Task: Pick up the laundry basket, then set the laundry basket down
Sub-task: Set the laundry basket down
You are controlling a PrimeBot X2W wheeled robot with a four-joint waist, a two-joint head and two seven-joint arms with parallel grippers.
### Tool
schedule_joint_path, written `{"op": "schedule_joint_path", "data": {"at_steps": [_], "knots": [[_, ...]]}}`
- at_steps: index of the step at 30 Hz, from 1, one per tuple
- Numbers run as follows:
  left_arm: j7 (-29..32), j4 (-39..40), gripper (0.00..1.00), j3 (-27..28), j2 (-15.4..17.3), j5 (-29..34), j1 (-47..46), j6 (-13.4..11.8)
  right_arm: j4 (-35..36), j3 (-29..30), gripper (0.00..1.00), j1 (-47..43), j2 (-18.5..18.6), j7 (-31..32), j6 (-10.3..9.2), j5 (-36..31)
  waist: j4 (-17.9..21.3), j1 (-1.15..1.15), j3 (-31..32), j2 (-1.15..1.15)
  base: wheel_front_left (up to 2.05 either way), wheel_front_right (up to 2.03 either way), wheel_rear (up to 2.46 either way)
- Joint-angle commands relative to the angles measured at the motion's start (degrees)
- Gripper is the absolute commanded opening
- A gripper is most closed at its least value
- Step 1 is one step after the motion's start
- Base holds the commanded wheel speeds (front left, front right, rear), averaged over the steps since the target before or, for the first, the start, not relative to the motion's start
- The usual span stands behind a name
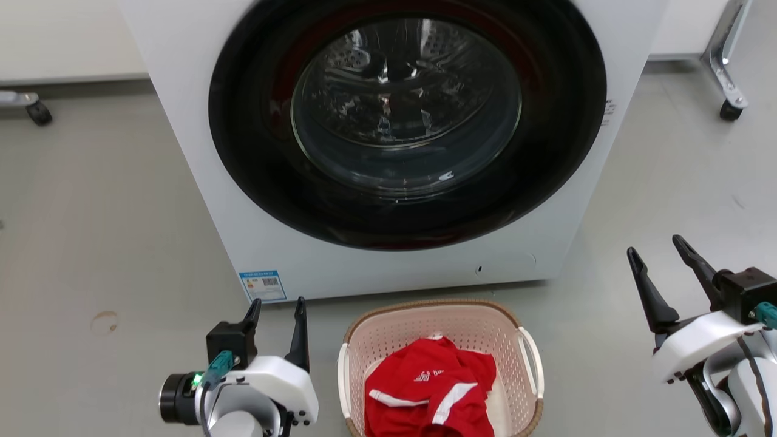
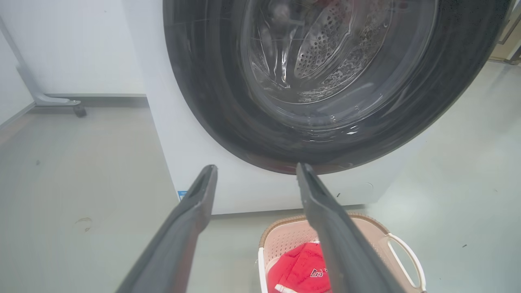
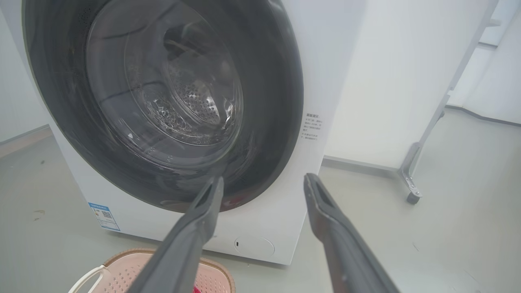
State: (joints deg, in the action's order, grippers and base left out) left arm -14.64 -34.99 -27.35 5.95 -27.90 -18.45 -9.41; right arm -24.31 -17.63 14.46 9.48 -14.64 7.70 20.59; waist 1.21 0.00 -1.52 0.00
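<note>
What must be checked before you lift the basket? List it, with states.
1. Left gripper open, nothing in it: ok.
2. Right gripper open, nothing in it: ok.
3. Basket upright on the floor before the washer: ok.
4. White handles free of cloth: ok.
5. Grippers at the handles: not ok; each hangs apart from the basket, one on either side.
6. Red shirt wholly inside the rim: cannot tell; the near edge is cut off.
</note>
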Motion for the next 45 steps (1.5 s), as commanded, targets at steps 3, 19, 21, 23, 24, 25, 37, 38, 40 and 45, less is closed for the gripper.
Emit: {"op": "schedule_joint_path", "data": {"at_steps": [3, 19, 21, 23, 24, 25, 37, 38, 40, 45], "knots": [[-0.4, 3.1, 1.0, 3.6, 1.5, 1.3, 1.4, 0.6, 3.0, 0.2, 1.0, -1.5, 1.3, -0.4, -0.21, -0.6, 0.3, 0.0, 2.6, 0.0, 0.0, 0.0, 0.0], [-0.4, 11.2, 1.0, 9.5, 5.4, 2.1, 9.1, 1.5, 8.4, 5.1, 1.0, -6.9, 4.7, -0.4, -0.21, -1.8, 1.3, 0.0, 5.7, 0.0, 0.0, 0.0, 0.0], [-0.4, 11.5, 1.0, 9.6, 5.7, 2.1, 9.3, 1.5, 8.5, 5.2, 1.0, -7.0, 4.9, -0.3, -0.21, -1.8, 1.3, 0.0, 5.7, 0.0, 0.0, 0.0, 0.0], [-0.2, 12.3, 1.0, 9.7, 6.3, 2.1, 9.6, 1.4, 9.0, 5.4, 1.0, -7.2, 5.4, 0.0, -0.21, -2.0, 1.3, 0.0, 5.9, 0.0, 0.0, 0.0, 0.0], [-0.1, 12.8, 1.0, 9.8, 6.6, 2.0, 9.8, 1.4, 9.3, 5.5, 1.0, -7.3, 5.5, 0.2, -0.21, -1.9, 1.3, 0.0, 6.0, 0.0, 0.0, 0.0, 0.0], [0.1, 13.4, 1.0, 9.8, 6.8, 2.0, 9.9, 1.3, 9.5, 5.5, 1.0, -7.5, 5.7, 0.4, -0.21, -1.9, 1.2, 0.0, 6.1, 0.0, 0.0, 0.0, 0.0], [3.1, 21.1, 1.0, 11.0, 10.2, 1.2, 12.4, -0.1, 14.4, 6.5, 1.0, -9.6, 7.6, 3.4, -0.21, -0.7, 1.5, 0.0, 6.4, 0.0, 0.0, 0.0, 0.0], [3.3, 21.7, 1.0, 11.0, 10.3, 1.1, 12.5, -0.3, 14.8, 6.5, 1.0, -9.7, 7.6, 3.5, -0.21, -0.6, 1.5, 0.0, 6.4, 0.0, 0.0, 0.0, 0.0], [3.8, 22.9, 1.0, 11.0, 10.4, 1.1, 12.8, -0.7, 15.3, 6.6, 1.0, -9.9, 7.5, 3.9, -0.21, -0.6, 1.5, 0.0, 6.3, 0.0, 0.0, 0.0, 0.0], [4.7, 25.0, 1.0, 10.9, 10.4, 0.9, 13.7, -1.5, 15.6, 7.3, 1.0, -10.4, 7.6, 4.5, -0.21, -0.4, 1.2, 0.0, 6.2, 0.0, 0.0, 0.0, 0.0]]}}
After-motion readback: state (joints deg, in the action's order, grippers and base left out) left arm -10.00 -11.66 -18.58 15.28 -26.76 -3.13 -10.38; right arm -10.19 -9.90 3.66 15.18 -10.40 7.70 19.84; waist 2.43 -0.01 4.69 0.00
